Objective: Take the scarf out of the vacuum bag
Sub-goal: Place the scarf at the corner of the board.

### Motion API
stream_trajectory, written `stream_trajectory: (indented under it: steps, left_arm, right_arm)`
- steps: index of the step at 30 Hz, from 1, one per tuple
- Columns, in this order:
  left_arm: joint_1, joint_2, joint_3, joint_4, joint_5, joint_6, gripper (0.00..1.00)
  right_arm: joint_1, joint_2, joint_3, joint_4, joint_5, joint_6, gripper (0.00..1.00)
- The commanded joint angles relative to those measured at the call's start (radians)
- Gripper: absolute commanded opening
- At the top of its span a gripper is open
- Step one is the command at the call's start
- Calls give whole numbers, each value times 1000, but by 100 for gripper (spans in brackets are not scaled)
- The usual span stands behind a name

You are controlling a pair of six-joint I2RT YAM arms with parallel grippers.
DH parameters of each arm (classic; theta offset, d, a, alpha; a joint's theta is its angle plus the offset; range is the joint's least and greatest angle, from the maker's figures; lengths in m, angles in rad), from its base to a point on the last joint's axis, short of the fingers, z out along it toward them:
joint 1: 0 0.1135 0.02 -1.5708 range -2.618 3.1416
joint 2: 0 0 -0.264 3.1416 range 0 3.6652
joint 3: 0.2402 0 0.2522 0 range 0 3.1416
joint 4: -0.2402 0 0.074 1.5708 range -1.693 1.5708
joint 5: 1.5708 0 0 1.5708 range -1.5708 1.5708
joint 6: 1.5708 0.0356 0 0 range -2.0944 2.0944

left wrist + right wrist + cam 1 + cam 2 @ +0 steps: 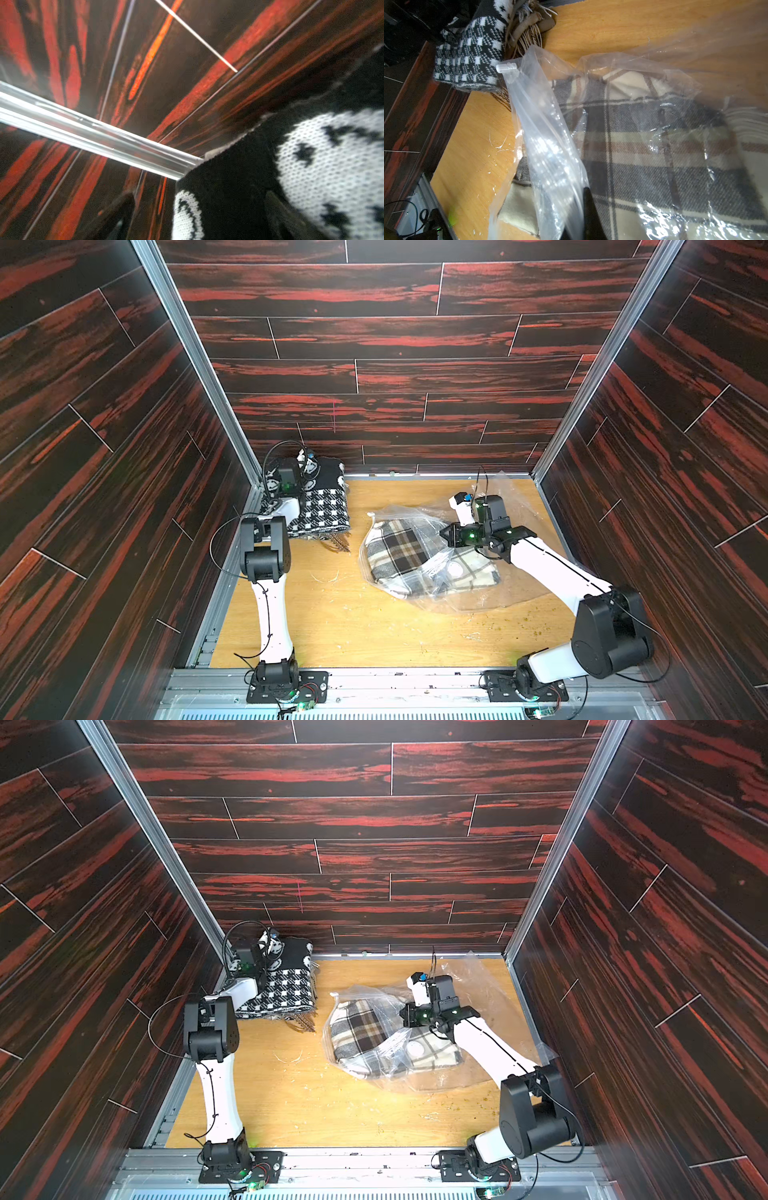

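Observation:
The vacuum bag (478, 601) (440, 1077) lies crumpled right of the table's middle, its white valve disc (455, 570) facing up. Inside it sits a folded beige, grey and brown plaid scarf (395, 547) (357, 1027) (654, 145). My right gripper (445, 533) (577, 220) is shut on a raised flap of the bag's plastic near its zip edge, whose slider (506, 67) hangs free. A black-and-white knitted scarf (324, 506) (291, 990) (322, 166) lies outside the bag in the back left corner. My left gripper (296, 470) (197, 220) hovers open over it, fingers wide apart.
The wooden table (353, 626) carries loose threads (328, 576) and crumbs (528, 622). Dark red panelled walls enclose it on three sides. An aluminium corner post (104, 133) stands just beyond the left gripper. The knitted scarf's fringe (336, 543) points toward the bag.

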Motion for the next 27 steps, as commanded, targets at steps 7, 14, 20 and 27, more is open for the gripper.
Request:
stream_trajectory:
  steps: [7, 14, 20, 27]
  left_arm:
    - [-87, -151, -161, 219, -160, -140, 100]
    - [-161, -366, -285, 236, -224, -355, 100]
    - [-214, -655, -391, 100, -278, -529, 100]
    - [-216, -1064, -559, -173, -73, -905, 100]
  right_arm:
    - [5, -27, 42, -45, -15, 0, 0]
    - [5, -19, 85, -77, 23, 3, 0]
    - [5, -16, 97, -80, 28, 9, 0]
    - [5, 1, 131, -80, 1, 12, 0]
